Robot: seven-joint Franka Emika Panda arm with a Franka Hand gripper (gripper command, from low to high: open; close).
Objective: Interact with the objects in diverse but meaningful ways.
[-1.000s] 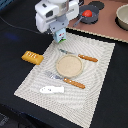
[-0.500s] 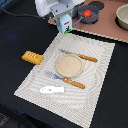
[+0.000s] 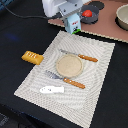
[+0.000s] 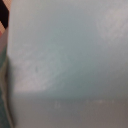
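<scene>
My gripper (image 3: 73, 16) is at the back of the exterior view, over the far edge of the striped placemat (image 3: 95, 92). It is shut on the white-and-blue milk carton (image 3: 74, 24), which hangs upright below it. The carton's pale side (image 4: 65, 55) fills the wrist view. The red tomato (image 3: 88, 13) sits in a dark grey frying pan just to the carton's right. The grey pot (image 3: 122, 16) is at the back right. The golden bread loaf (image 3: 31, 57) lies off the mat's left edge. The white fish piece (image 3: 52, 89) lies on the mat's near left.
A round tan plate (image 3: 68, 66) sits mid-mat, with an orange-handled knife (image 3: 81, 57) behind it and an orange-handled fork (image 3: 66, 80) in front. A brown board (image 3: 107, 25) at the back carries the frying pan and pot. The table is black.
The gripper with the carton has moved toward the exterior view's right, closer to the tomato and board. The other items have not moved.
</scene>
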